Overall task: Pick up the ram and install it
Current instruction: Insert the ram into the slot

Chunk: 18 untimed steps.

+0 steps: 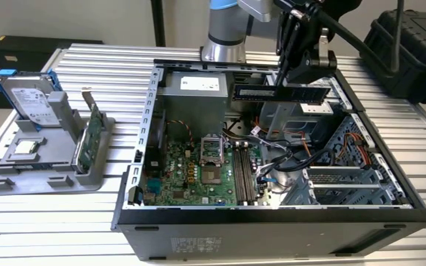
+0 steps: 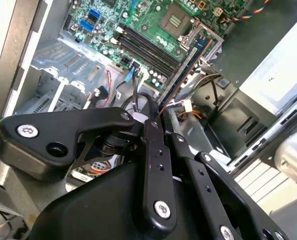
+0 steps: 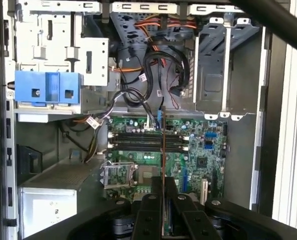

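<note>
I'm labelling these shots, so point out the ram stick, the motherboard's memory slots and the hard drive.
ram stick [image 1: 261, 93], exterior view, on its flat face.
memory slots [image 3: 138, 142], first wrist view, middle of the slot bank.
hard drive [image 1: 31, 102], exterior view, on its silver top face.

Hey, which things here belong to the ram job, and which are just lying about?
Job:
- ram, held in the gripper
- memory slots
- open computer case

Lying about:
- silver drive
- green circuit card
- grey stand holding both
</note>
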Tool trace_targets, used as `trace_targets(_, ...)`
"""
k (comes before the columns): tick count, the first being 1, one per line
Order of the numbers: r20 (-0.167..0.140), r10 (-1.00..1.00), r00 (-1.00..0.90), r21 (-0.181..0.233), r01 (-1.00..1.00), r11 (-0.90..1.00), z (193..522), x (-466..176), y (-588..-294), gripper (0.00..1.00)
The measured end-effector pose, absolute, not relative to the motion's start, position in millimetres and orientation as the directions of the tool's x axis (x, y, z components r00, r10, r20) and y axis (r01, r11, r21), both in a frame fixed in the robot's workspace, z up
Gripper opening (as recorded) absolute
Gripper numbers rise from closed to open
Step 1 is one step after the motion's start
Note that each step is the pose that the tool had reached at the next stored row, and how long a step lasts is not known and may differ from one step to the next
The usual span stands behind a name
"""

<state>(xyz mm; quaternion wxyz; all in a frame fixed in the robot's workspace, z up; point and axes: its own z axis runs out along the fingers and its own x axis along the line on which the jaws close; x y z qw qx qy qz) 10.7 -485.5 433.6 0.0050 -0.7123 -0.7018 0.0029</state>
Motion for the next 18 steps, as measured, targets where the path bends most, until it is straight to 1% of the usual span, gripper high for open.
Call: trace_targets(18, 0.003, 0.961, 0.278, -0.011, 0.960, -0.278, 433.4, 10.7, -485.5, 0.00)
